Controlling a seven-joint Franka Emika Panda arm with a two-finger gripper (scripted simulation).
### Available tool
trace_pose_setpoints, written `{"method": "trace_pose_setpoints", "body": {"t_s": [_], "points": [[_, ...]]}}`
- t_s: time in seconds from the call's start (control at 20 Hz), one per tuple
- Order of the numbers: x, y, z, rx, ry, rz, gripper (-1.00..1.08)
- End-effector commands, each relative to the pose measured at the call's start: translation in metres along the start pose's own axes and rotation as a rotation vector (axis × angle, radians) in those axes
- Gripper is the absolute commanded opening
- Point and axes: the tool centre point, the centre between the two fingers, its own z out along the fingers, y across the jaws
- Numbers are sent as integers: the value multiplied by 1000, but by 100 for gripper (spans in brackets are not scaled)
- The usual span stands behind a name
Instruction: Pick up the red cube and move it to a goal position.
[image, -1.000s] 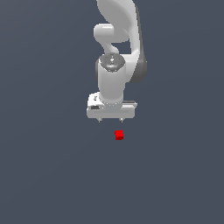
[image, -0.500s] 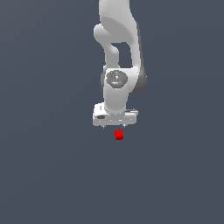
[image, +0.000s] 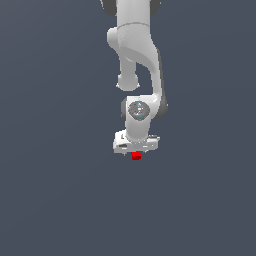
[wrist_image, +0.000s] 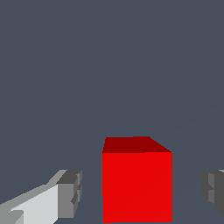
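A: Checking tool (image: 135, 150) — fingers (wrist_image: 65, 192) spread apart, clamped on nothing.

B: Red cube (wrist_image: 137, 183)?

A: Between the fingers, gap either side, untouched. Sitting on grey desk (image: 60, 200), directly under tool.

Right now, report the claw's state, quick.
Claw: open, fingers either side of the red cube with gaps showing, not gripping it yet.

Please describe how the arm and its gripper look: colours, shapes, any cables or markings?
The arm is glossy white with rounded links, dark joint bands and a grey round cap at the wrist. The gripper has a wide white body and blocky grey finger pads. No cables are visible, but the gripper body has small dark markings.
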Motion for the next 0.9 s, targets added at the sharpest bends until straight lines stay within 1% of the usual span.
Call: {"method": "trace_pose_setpoints", "body": {"t_s": [0.0,0.2,0.45,0.5,0.85], "points": [[1,-3,11,1,3,-8,100],[2,-6,19,2,3,-14,100],[3,-5,17,2,3,-13,100],[3,-5,17,2,3,-13,-100],[3,-5,17,2,3,-13,-100]]}}
